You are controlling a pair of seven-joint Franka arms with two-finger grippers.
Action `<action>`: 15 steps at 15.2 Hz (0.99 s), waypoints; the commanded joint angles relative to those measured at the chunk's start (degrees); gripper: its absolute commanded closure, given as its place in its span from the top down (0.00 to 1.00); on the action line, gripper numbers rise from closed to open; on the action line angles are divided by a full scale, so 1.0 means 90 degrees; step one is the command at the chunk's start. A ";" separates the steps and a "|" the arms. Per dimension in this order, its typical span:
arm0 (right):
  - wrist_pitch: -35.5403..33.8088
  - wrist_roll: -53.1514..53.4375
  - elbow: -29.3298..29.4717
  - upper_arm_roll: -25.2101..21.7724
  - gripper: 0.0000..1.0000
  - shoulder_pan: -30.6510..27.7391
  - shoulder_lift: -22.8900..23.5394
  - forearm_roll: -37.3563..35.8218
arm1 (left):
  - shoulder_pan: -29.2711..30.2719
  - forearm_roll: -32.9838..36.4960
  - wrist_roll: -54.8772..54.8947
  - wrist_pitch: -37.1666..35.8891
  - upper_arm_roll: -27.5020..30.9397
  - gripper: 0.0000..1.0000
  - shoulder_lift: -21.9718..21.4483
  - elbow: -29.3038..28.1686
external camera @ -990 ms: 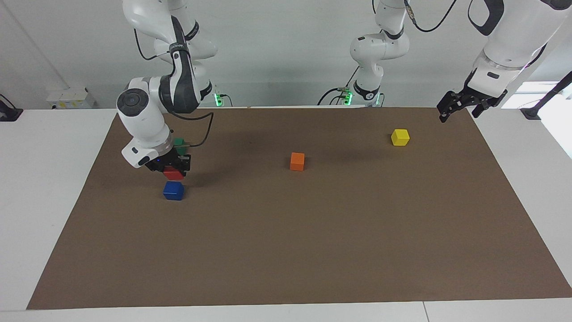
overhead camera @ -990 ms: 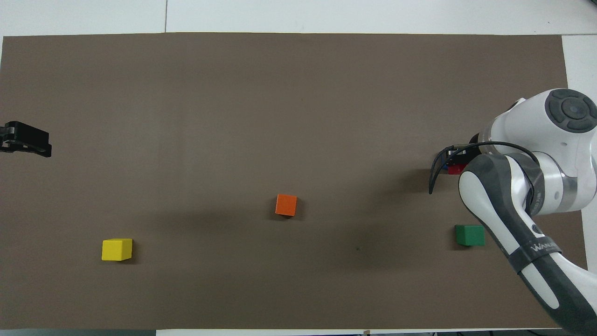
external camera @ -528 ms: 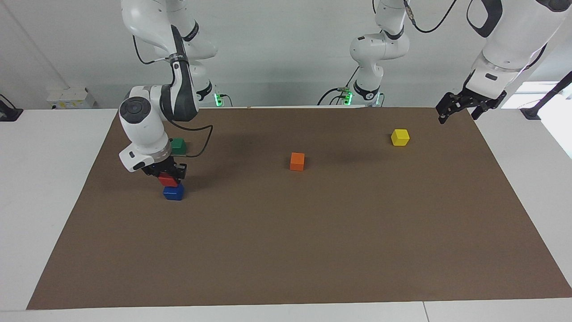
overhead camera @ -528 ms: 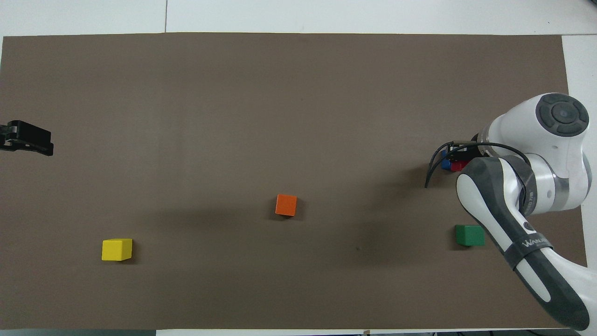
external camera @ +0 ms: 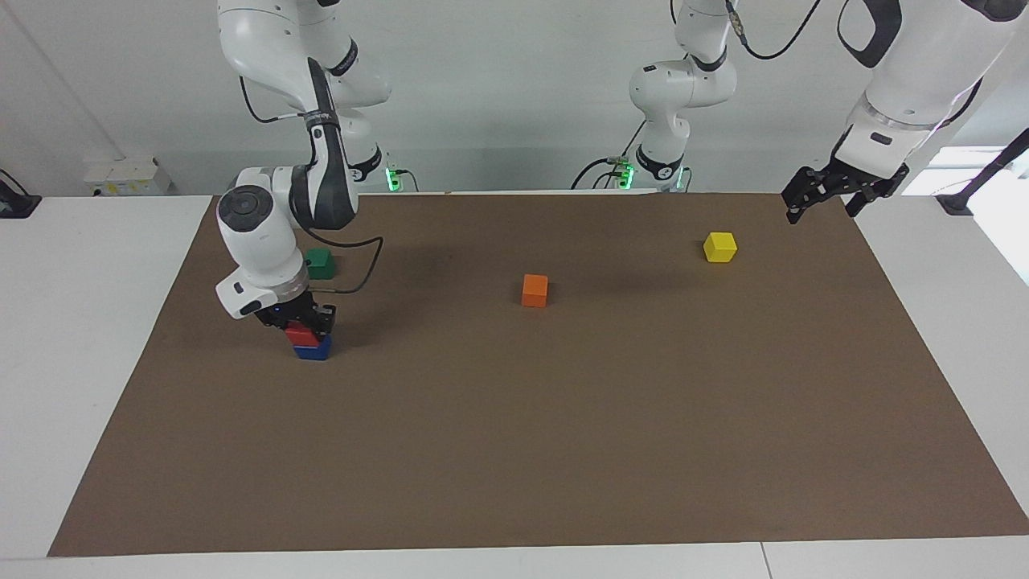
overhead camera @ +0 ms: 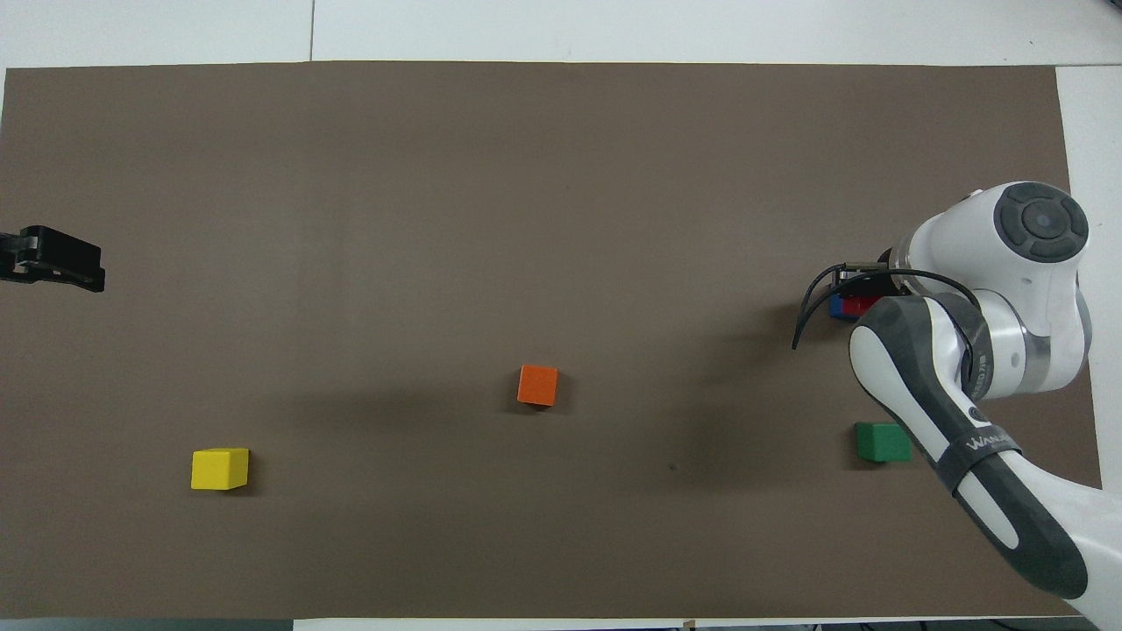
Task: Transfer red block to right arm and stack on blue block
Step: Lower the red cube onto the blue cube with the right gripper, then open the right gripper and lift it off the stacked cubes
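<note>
The red block (external camera: 301, 333) sits on top of the blue block (external camera: 313, 351) at the right arm's end of the table. My right gripper (external camera: 300, 325) is shut on the red block from above. In the overhead view the right arm's wrist covers most of the stack; only an edge of the red block (overhead camera: 865, 304) and of the blue block (overhead camera: 838, 307) shows. My left gripper (external camera: 821, 199) is open and empty, raised over the mat's edge at the left arm's end, and it waits there (overhead camera: 54, 267).
A green block (external camera: 320, 263) lies nearer to the robots than the stack. An orange block (external camera: 534, 290) lies mid-table. A yellow block (external camera: 719, 247) lies toward the left arm's end. All lie on the brown mat (external camera: 563, 450).
My right gripper has come down with the red block until it rests on the blue block. The left arm has barely moved.
</note>
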 commanded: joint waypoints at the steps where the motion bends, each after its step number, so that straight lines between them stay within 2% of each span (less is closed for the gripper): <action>1: 0.0198 0.0183 -0.0076 0.0088 0.00 -0.0151 0.0039 -0.0179 | -0.0132 -0.0304 -0.0070 0.0175 0.0151 1.00 -0.0017 0.0048; 5: 0.0159 0.0213 -0.0066 0.0088 0.00 -0.0161 0.0039 -0.0082 | -0.0220 -0.0314 -0.0080 0.0116 0.0122 1.00 -0.0027 0.0029; 6: 0.0159 0.0213 -0.0056 0.0088 0.18 -0.0161 0.0039 -0.0082 | -0.0220 -0.0314 -0.0080 0.0116 0.0102 1.00 -0.0027 0.0038; 7: 0.0120 0.0203 -0.0037 0.0088 0.56 -0.0171 0.0039 -0.0072 | -0.0220 -0.0314 -0.0080 0.0116 0.0102 1.00 -0.0027 0.0029; 8: 0.0110 0.0193 -0.0036 0.0088 1.00 -0.0180 0.0039 -0.0082 | -0.0220 -0.0314 -0.0080 0.0116 0.0092 1.00 -0.0027 0.0019; 11: -0.0065 0.0164 0.0109 0.0098 1.00 -0.0180 0.0048 -0.0072 | -0.0220 -0.0314 -0.0080 0.0145 0.0092 1.00 -0.0027 0.0019; 15: -0.1205 -0.0379 0.0986 0.0108 1.00 -0.0122 -0.0049 -0.0072 | -0.0278 -0.0304 -0.0070 0.0145 0.0005 1.00 -0.0018 0.0029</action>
